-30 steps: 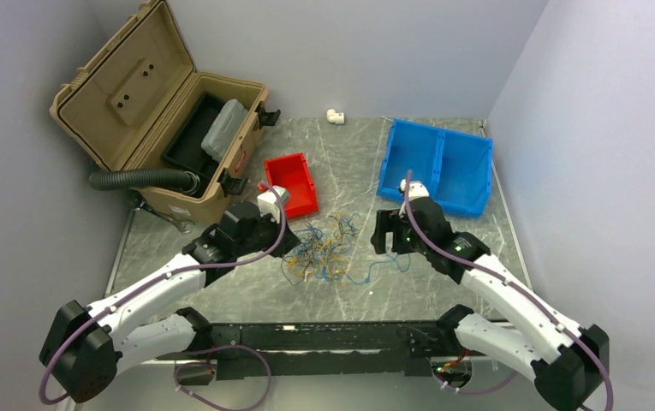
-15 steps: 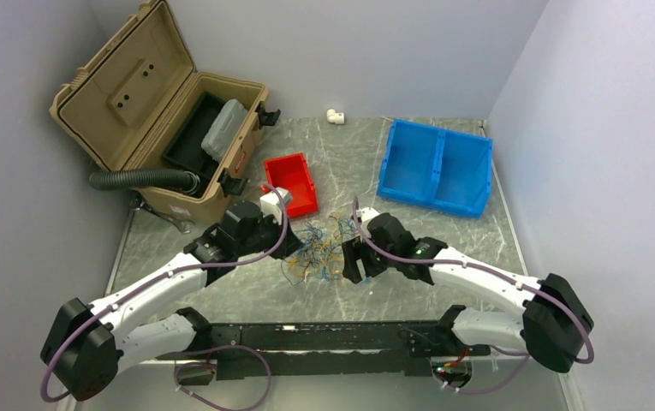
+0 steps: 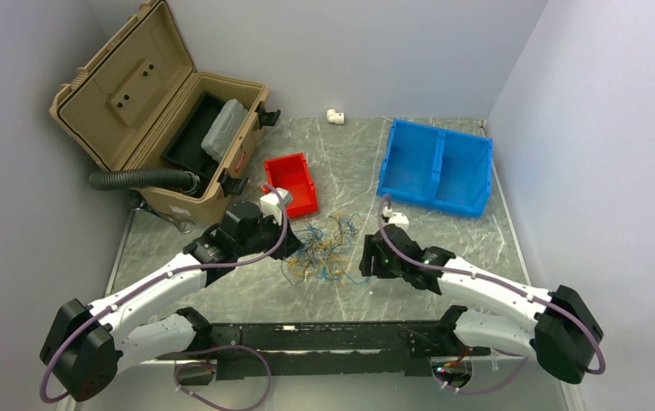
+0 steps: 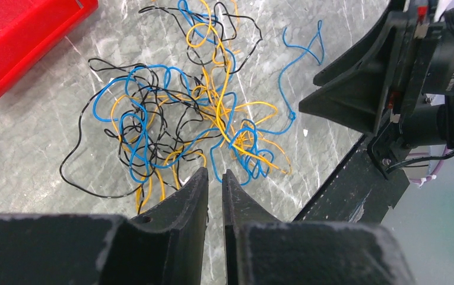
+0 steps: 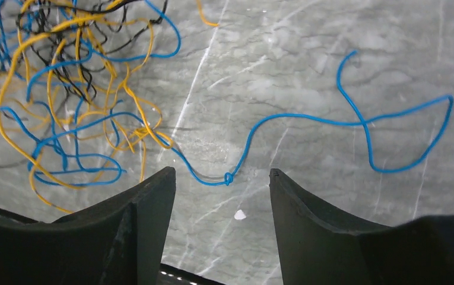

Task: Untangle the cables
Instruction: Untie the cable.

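Observation:
The cables [image 3: 324,248] lie as a loose tangle of thin orange-yellow, blue and dark wires on the marble table between my two arms. In the left wrist view the tangle [image 4: 183,119] spreads just beyond my left gripper [image 4: 214,172]. Its jaws stand a narrow slit apart with no wire between them. My left gripper [image 3: 283,246] sits at the tangle's left edge. One long blue strand [image 5: 307,119] trails right out of the tangle [image 5: 76,101]. A small knot [image 5: 228,178] in it lies just ahead of my open right gripper [image 5: 222,172], which holds nothing. My right gripper [image 3: 366,257] is at the tangle's right edge.
An open tan case [image 3: 161,128] with a black ribbed hose [image 3: 139,178] stands at the back left. A red bin [image 3: 291,184] sits just behind the tangle and a blue two-part bin [image 3: 435,167] at the back right. A white fitting [image 3: 335,115] lies by the far wall. The black rail [image 3: 306,334] runs along the near edge.
My right arm swung left from beside the blue bin to the tangle's right side, then eased back a little, and its jaws narrowed somewhat. The left arm has stayed put.

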{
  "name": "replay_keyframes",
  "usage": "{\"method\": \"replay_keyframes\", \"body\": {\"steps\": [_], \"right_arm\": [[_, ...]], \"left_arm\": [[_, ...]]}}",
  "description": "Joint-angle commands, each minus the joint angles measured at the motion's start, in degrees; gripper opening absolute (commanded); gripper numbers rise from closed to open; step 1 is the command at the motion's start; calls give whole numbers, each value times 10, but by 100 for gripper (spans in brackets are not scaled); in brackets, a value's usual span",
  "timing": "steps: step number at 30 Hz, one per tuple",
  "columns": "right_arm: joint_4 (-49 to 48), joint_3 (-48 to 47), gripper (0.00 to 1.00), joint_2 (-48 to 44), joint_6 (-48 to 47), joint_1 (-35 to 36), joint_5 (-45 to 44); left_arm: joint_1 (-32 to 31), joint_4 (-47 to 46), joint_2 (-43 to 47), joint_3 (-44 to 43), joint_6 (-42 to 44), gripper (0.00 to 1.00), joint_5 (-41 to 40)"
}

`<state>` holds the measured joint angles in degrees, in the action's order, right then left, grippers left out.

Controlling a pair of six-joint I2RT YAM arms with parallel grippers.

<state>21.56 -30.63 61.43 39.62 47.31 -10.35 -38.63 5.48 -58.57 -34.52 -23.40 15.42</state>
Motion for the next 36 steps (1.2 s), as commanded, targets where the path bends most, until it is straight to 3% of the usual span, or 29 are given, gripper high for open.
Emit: {"method": "replay_keyframes", "body": {"steps": [1, 5, 9, 19, 36], "right_arm": [[36, 10, 64, -39, 215, 2, -84], [165, -35, 64, -16, 392, 19, -151], [255, -83, 61, 48, 479, 33, -146], [199, -72, 57, 79, 536, 49, -106], [127, -66, 50, 158, 540, 49, -58]], "left_arm": [[-3, -14, 9, -10, -1, 19, 13], [-4, -17, 12, -7, -2, 19, 14], [-4, -21, 20, 4, -2, 20, 13], [-5, -38, 57, 32, -14, 22, 23], [-8, -44, 63, 45, -14, 22, 29]]}}
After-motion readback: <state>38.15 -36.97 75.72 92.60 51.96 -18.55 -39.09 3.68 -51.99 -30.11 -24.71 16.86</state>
